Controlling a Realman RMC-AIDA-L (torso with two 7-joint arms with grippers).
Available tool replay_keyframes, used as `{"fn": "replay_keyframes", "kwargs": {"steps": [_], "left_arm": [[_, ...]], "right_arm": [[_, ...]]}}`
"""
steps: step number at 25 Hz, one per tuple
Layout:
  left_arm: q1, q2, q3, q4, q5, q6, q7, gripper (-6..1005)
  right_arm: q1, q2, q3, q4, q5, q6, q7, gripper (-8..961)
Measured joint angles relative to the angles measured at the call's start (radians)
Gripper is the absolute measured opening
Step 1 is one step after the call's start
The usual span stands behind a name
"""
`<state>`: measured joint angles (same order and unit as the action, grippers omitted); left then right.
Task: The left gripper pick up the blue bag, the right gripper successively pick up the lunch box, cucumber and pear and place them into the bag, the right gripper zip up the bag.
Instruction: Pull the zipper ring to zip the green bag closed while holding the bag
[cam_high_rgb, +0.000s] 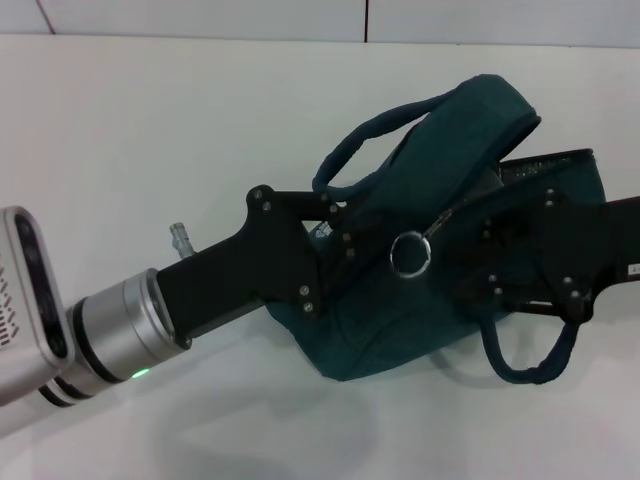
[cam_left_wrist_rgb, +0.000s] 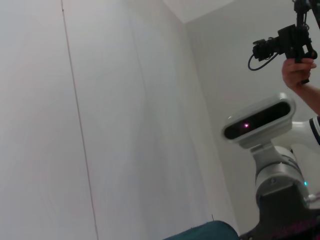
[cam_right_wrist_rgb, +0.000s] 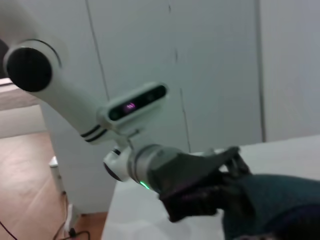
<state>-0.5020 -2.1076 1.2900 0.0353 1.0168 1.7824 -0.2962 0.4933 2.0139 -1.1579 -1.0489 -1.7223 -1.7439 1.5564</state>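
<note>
Left gripper (cam_high_rgb: 325, 240) pinches the blue bag (cam_high_rgb: 440, 290) from nine o'clock; right gripper (cam_high_rgb: 520, 265), grip unclear, sits nearest the ring pull (cam_high_rgb: 410, 253), just toward three o'clock.

Left pincer (cam_high_rgb: 335, 235) grips blue bag (cam_high_rgb: 420, 300); right pincer (cam_high_rgb: 500, 262) at zip.

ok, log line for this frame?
left gripper: on blue bag, left side | right gripper: on bag, right side | ring pull: free | food items: not visible
</note>
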Motion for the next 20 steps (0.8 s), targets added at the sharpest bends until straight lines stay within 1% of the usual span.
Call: {"fn": "replay_keyframes", "kwargs": {"steps": [5,7,12,15,20], "left_arm": [[0.007,0.0,0.0,0.0,0.008,0.031,0.03,70],[0.006,0.0,0.0,-0.001,0.008,0.031,0.035,72],[-0.001,0.0,0.0,-0.009,0.008,0.028,0.037,77],[0.003,0.0,0.0,-0.01,0.005,0.027,0.038,80],[0.004,0.0,0.0,-0.011,0.003,0.026,0.038,85]], "right_arm": [[0.001,0.0,-0.01,0.005,-0.009,0.036,0.015,253],[0.008,0.0,-0.031,0.014,-0.006,0.032,0.012,253],[0.011,-0.001,-0.046,0.007,-0.004,0.008,0.01,254],[0.006,-0.002,-0.022,0.0,0.007,-0.038,0.001,254],[0.003,-0.004,0.05,0.007,0.022,-0.123,-0.02,254]]}}
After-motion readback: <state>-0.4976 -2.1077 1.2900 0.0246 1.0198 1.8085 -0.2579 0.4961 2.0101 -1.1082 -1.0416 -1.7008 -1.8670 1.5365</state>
